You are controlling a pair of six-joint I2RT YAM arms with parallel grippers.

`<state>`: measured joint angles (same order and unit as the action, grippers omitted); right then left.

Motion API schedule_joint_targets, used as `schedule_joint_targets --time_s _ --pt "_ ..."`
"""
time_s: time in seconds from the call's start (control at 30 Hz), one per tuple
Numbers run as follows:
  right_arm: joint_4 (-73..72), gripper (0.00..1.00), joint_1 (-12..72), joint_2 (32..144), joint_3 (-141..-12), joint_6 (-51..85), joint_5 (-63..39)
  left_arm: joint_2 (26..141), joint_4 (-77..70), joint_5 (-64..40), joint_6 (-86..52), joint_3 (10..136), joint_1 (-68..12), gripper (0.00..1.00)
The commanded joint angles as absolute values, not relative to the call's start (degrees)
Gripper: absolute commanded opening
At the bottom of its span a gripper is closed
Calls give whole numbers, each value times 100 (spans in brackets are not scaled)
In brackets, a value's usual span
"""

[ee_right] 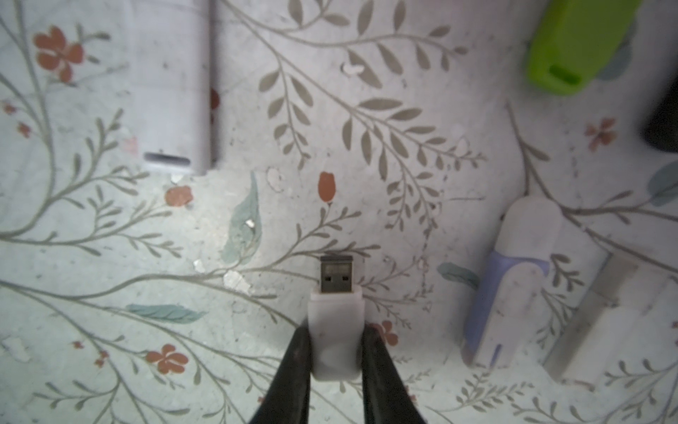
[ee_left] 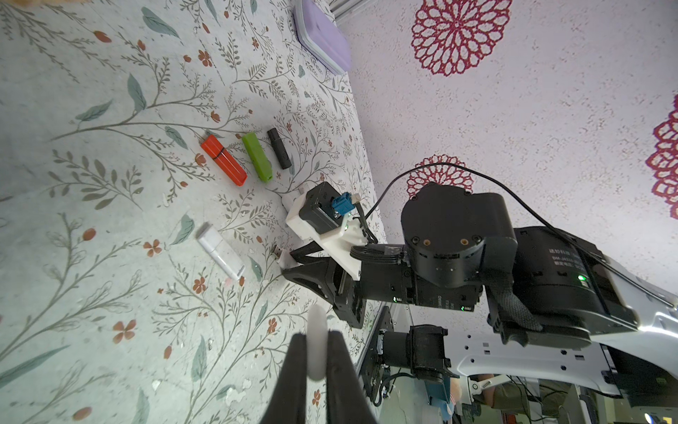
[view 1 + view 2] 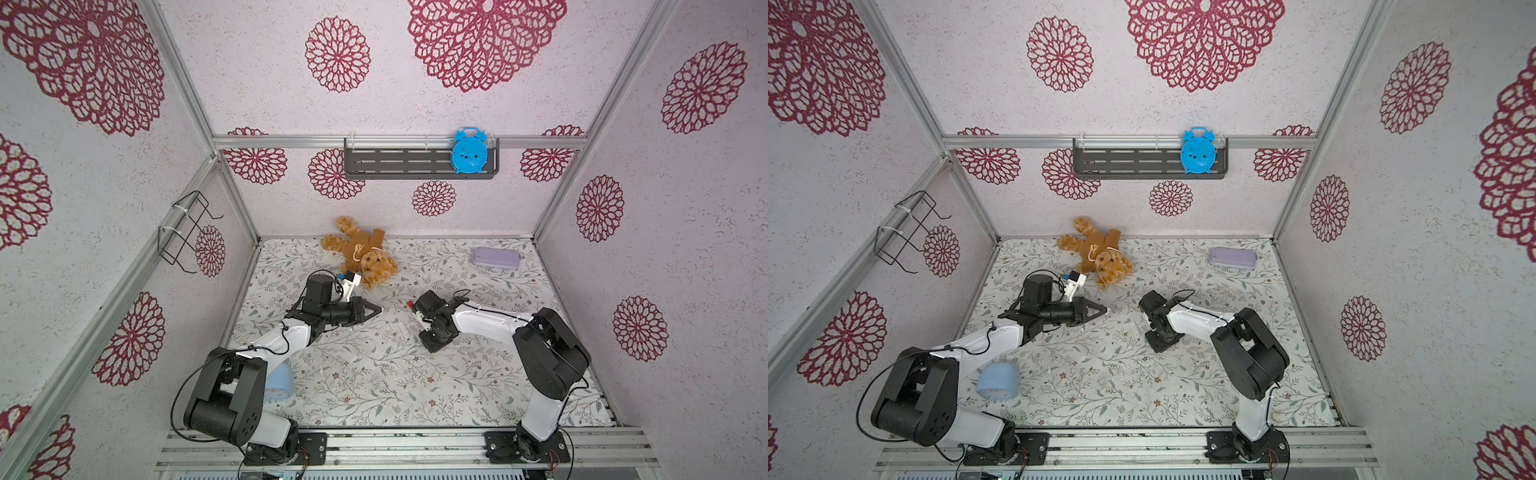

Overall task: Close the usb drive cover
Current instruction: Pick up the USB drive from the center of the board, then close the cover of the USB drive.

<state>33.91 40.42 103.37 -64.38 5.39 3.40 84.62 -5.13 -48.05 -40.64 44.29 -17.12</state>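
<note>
USB drive is the weak link. The right gripper has its two black fingers clamped on the sides of the white body, towards its rear end. I judge that a cover pushed on off-axis could lever the body round between the pads or drive it back through them.

The left gripper is closed on the small white cover, which is blurred in the left wrist view. I cannot tell which way its mouth faces. If the mouth is turned away from the metal plug, it would jam rather than seat.

The drive sits between the right jaws with its bare plug jutting past the fingertips, low over the floral table. Whether it touches the table I cannot tell. Drive and cover are apart.

Taking the back wall as 12 o'clock in a top view, the right wrist lies at about 3 o'clock of the left gripper's tip. A loose white drive lies at about 4 o'clock. A green drive and a lilac-and-white drive lie near the held one, and a low approach could knock them.
</note>
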Motion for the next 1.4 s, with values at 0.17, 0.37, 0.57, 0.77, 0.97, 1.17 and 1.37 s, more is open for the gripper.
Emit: schedule_joint_targets --time_s 0.17,0.37,0.57,0.77,0.97,1.17,1.37 --pt "2670 21 4287 9365 -6174 -134 87 8599 -321 -4910 -3889 4663 -1757 7" --pt "2088 23 4679 8623 -5987 -816 -4 8769 -78 -5154 -3722 4857 -1845 7" --pt "1948 23 4949 8433 -6192 -1040 54 8902 51 -5289 -3638 4990 -1967 7" --pt "1986 23 5018 8487 -6376 -1134 321 8976 93 -5434 -3596 5066 -2038 6" --pt "1924 23 5035 8630 -6537 -1166 323 9018 173 -5484 -3538 5133 -2082 6" --pt "1865 23 5053 8742 -6648 -1195 262 9040 167 -5468 -3544 5139 -2110 7" --pt "1901 22 5079 8911 -6754 -1201 248 9050 142 -5451 -3562 5133 -2121 7"
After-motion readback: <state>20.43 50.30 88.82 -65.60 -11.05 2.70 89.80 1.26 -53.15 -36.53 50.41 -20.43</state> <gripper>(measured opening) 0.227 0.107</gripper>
